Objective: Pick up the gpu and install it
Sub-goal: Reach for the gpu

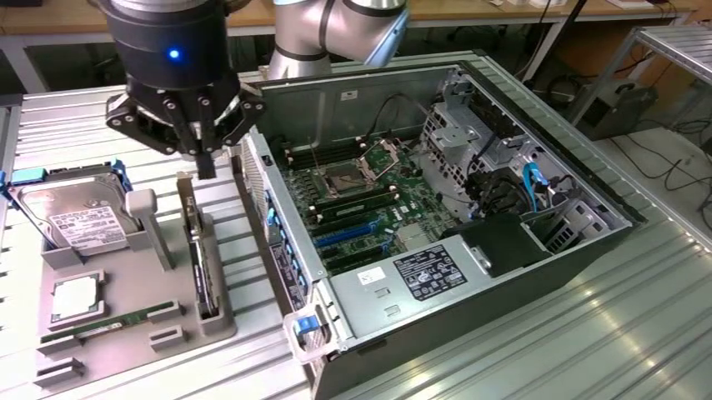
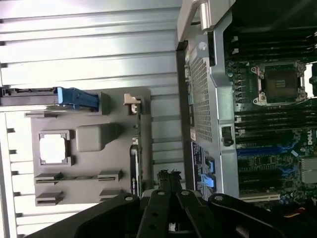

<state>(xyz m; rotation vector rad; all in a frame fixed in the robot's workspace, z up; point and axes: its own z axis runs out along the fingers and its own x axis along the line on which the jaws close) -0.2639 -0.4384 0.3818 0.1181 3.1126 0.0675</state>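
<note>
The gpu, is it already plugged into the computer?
No, the gpu stands on edge in the grey holder outside the case, below the gripper.

no legible text but "DELL" on the motherboard, drive label (image 1: 83, 227) unreadable

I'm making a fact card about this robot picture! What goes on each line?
gripper: shut, holding nothing, above one end of the graphics card
graphics card: standing on its edge in the tray, not picked up yet
tray: grey, also holds a hard drive and a memory stick
computer case: open, beside the tray on the exterior view's right
</note>
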